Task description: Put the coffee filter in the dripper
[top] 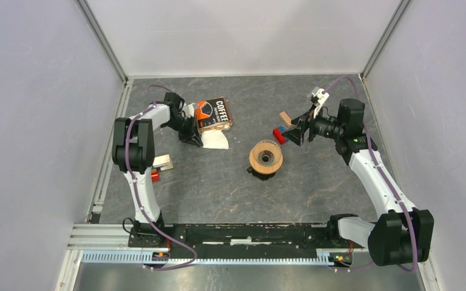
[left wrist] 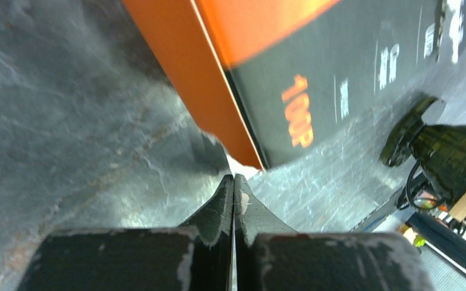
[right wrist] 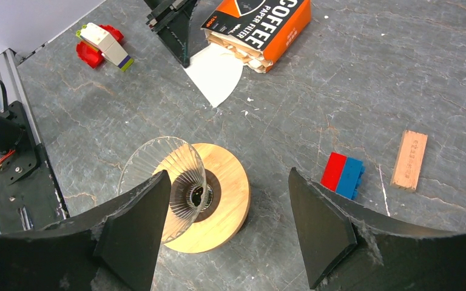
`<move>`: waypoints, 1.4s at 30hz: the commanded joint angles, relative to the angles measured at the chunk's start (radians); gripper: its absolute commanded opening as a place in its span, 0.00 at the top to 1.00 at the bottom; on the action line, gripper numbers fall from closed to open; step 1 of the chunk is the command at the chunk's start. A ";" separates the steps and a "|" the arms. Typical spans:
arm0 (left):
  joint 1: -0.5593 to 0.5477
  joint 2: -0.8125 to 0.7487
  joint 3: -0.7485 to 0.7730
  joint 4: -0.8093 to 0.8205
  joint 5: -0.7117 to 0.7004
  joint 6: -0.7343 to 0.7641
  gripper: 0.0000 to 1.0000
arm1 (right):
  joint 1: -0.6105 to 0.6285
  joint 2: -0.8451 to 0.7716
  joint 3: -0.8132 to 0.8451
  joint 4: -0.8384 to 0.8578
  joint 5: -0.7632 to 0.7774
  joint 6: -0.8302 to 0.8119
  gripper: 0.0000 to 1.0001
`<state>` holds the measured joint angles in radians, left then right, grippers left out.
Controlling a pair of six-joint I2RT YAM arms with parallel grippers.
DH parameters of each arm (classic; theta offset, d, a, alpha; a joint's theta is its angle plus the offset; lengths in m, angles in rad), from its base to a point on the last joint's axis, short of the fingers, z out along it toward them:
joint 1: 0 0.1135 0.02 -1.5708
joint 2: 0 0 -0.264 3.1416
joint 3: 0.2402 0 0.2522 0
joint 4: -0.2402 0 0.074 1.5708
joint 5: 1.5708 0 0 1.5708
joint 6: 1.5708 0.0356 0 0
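Observation:
The coffee filter [top: 216, 142] is a white paper fan lying flat on the grey table, its back edge tucked under the orange-and-black COFFEE packet [top: 213, 115]. My left gripper [top: 192, 137] is shut on the filter's left edge. In the left wrist view the fingertips [left wrist: 226, 197] are pressed together with a white sliver of filter [left wrist: 238, 165] just ahead of them. The dripper [top: 266, 157] stands mid-table: a ribbed funnel on a round wooden ring [right wrist: 230, 200] with a dark centre hole. My right gripper [right wrist: 228, 172] hangs open above and to the right of it, holding nothing.
A red-and-blue brick [right wrist: 342, 174] and a small wooden block [right wrist: 410, 159] lie right of the dripper. Near the left arm sit a beige brick [top: 164, 162] and a red one [top: 155, 176]. Walls enclose the table on three sides.

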<state>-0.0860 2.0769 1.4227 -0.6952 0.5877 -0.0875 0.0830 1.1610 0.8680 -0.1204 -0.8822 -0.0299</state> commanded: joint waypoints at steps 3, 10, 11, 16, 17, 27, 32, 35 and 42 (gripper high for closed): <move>0.004 -0.133 -0.027 -0.185 0.057 0.191 0.98 | -0.003 -0.016 0.000 0.031 -0.008 -0.002 0.22; 0.005 -0.366 -0.097 -0.289 0.055 0.442 0.98 | -0.002 -0.003 0.056 -0.009 -0.022 -0.024 0.23; 0.005 -0.410 -0.113 -0.289 0.045 0.468 0.98 | -0.001 0.004 0.069 -0.015 -0.029 -0.024 0.23; 0.005 -0.550 -0.155 -0.298 0.025 0.533 0.98 | 0.025 0.035 0.147 -0.073 -0.044 -0.047 0.24; 0.005 -0.570 -0.154 -0.303 0.030 0.542 0.98 | 0.034 0.038 0.165 -0.088 -0.043 -0.058 0.24; 0.005 -0.751 -0.028 -0.338 0.273 0.643 0.98 | 0.238 0.130 0.347 -0.062 0.003 -0.089 0.23; 0.005 -0.831 0.002 -0.245 0.418 0.674 0.98 | 0.317 0.175 0.416 0.041 -0.003 -0.022 0.22; 0.003 -0.882 -0.015 -0.139 0.493 0.618 0.98 | 0.324 0.186 0.443 0.083 -0.034 0.020 0.20; -0.031 -0.911 -0.040 -0.029 0.618 0.498 0.98 | 0.355 0.212 0.381 0.253 -0.149 0.165 0.14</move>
<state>-0.0956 1.1702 1.3880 -0.8150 1.0798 0.4854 0.4152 1.3567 1.2594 -0.0086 -0.9501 0.0414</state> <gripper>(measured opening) 0.032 0.847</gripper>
